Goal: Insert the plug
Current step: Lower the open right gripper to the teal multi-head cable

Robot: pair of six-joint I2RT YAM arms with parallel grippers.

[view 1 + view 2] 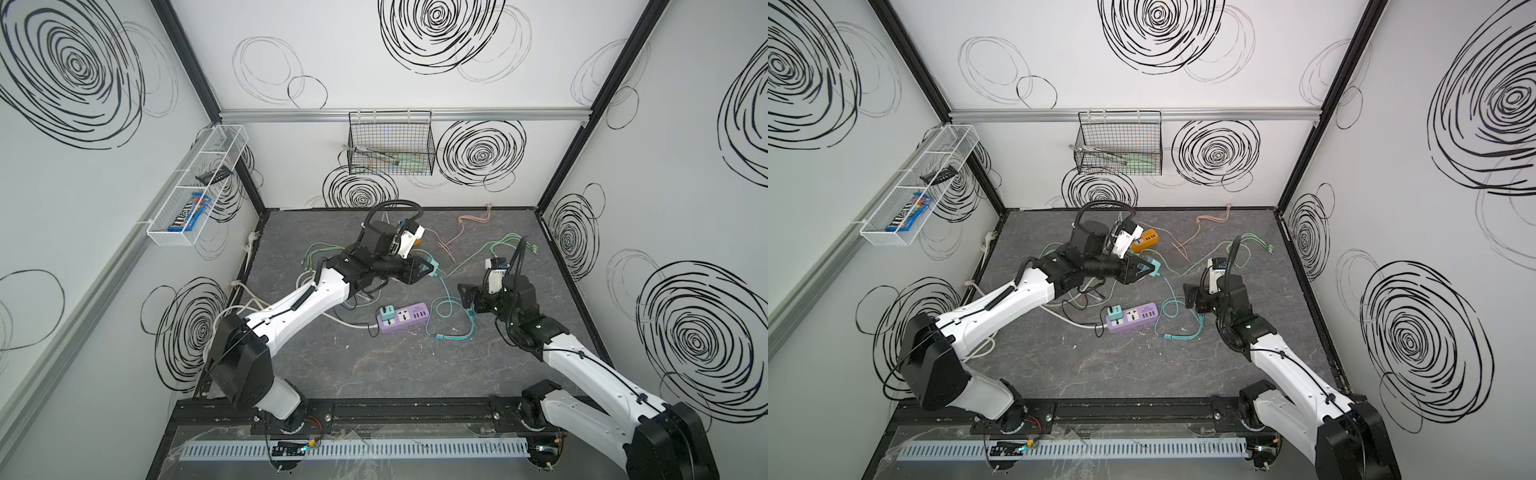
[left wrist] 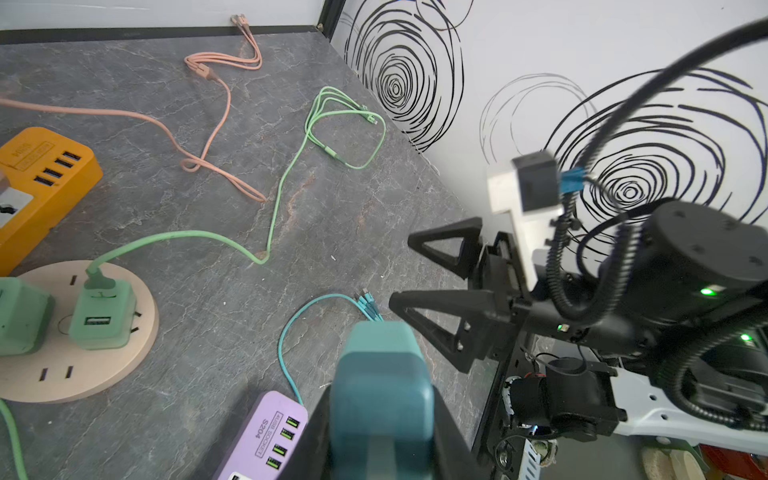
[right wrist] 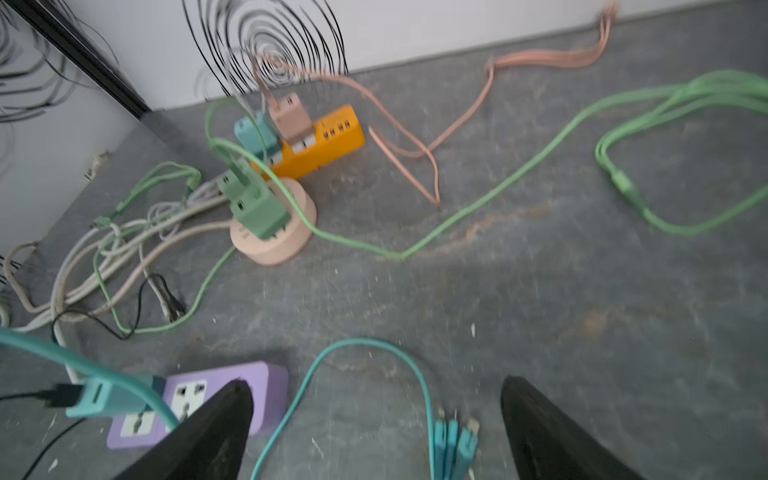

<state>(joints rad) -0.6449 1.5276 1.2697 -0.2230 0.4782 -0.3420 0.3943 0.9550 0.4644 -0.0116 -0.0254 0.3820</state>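
One plug in play: the left gripper (image 1: pixel 424 268) is clamped on the teal plug (image 2: pixel 382 386). It holds the plug in the air just above centre in both top views, well apart from the purple strip (image 1: pixel 409 318) lying below it in the frame. The right gripper (image 3: pixel 376 386) hangs spread wide and empty at right of centre, low over the loose ends of the teal cable (image 3: pixel 453 440).

Now the dangers. The strip's left socket is taken by an adapter (image 1: pixel 385 312), and the free socket (image 3: pixel 189 395) sits right beside it. Come in a shade off and the plug's body knocks that adapter instead of seating.

The prongs show in no view, so I judge alignment the big unknown; a twisted plug would jam on the strip's face. Nothing pins the strip either, and an angled push could skate it across the table (image 1: pixel 374 374).

The cable seems to trail from the plug down past the right gripper. If it catches there, it could tug the plug askew in the grasp.
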